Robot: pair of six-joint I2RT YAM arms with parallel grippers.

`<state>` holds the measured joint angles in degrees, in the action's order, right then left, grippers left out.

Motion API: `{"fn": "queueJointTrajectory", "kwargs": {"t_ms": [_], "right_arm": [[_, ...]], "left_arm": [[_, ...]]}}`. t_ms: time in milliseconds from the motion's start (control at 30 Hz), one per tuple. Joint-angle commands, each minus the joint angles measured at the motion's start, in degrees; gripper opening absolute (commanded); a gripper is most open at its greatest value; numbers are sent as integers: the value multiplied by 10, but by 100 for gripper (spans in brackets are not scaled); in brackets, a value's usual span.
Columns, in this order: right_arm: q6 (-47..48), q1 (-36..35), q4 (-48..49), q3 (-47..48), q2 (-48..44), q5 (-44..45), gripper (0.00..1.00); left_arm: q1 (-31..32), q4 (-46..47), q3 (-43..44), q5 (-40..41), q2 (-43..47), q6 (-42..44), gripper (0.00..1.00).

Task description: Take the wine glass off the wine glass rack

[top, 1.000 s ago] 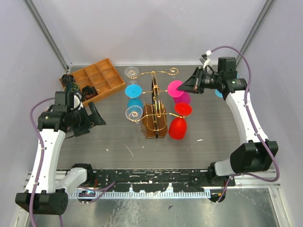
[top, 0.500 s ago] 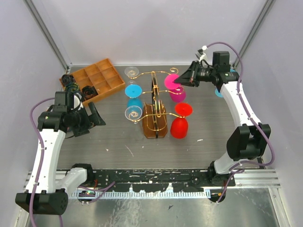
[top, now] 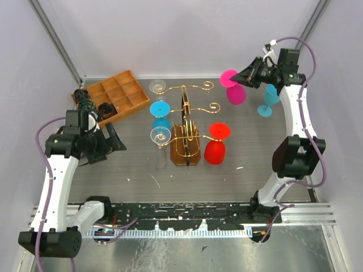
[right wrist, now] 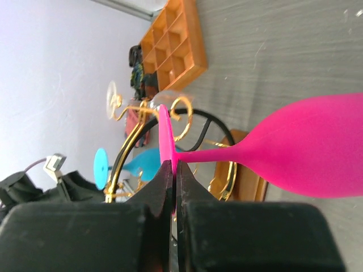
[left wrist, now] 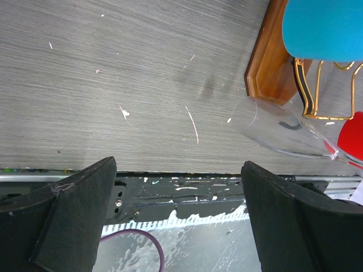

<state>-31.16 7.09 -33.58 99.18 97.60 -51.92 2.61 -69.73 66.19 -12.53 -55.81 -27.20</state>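
I'm gripping the pink wine glass (top: 235,94) with the right gripper (top: 246,78), and its jaws are clamping together on the thin foot disc. The glass is hanging off at the far right, fully clear of the rack (top: 186,127) and near a blue glass (top: 266,102) standing on the counter (top: 136,170). The rack is carrying a red glass (top: 214,152) on its right side, with a second blue glass (top: 160,116) and two clear glasses (top: 160,136) on its left. The left gripper (top: 116,140) is hovering over the counter left of the rack, jaws standing wide apart, gripping nothing.
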Motion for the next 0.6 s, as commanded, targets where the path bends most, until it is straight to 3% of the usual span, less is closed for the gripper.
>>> {"fn": "queueJointTrajectory", "kwargs": {"t_ms": [0,233,433,567], "right_arm": [[38,-3,-19,92,77,43,1],[70,-4,-21,265,224,145,1],[169,-21,-19,375,308,315,1],[281,-58,9,390,338,461,1]], "left_arm": [[-2,13,-16,-3,-1,10,98],[-2,35,-13,4,-30,15,98],[-2,53,-14,6,-68,18,98],[-2,61,-14,11,-84,21,98]]}}
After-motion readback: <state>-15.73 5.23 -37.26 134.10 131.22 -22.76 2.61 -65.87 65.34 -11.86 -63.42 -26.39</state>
